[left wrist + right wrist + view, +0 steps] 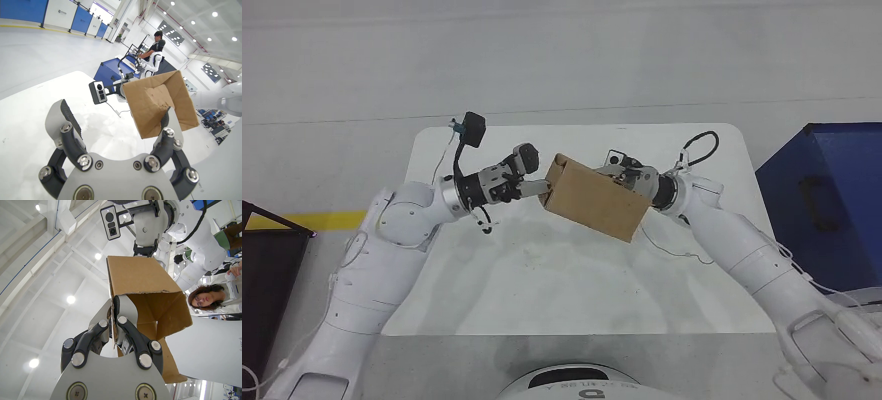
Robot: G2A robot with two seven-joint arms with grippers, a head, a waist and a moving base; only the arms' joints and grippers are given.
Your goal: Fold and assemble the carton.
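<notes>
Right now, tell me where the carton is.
Top view: carton held above the table, right gripper clamped on one end, open left gripper at the other.

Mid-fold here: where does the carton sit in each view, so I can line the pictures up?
Top view: carton over the table's middle, between the two arms.
Left wrist view: carton, open end showing, against one finger of the open left gripper.
Right wrist view: carton, its wall edge pinched in the right gripper.
Shared landmark: the left gripper, at the carton's end.

The carton [597,197] is set over the table's [542,280] far middle, apparently raised, with the left gripper [117,108] at its left end and the right gripper [114,308] at its right end.
</notes>
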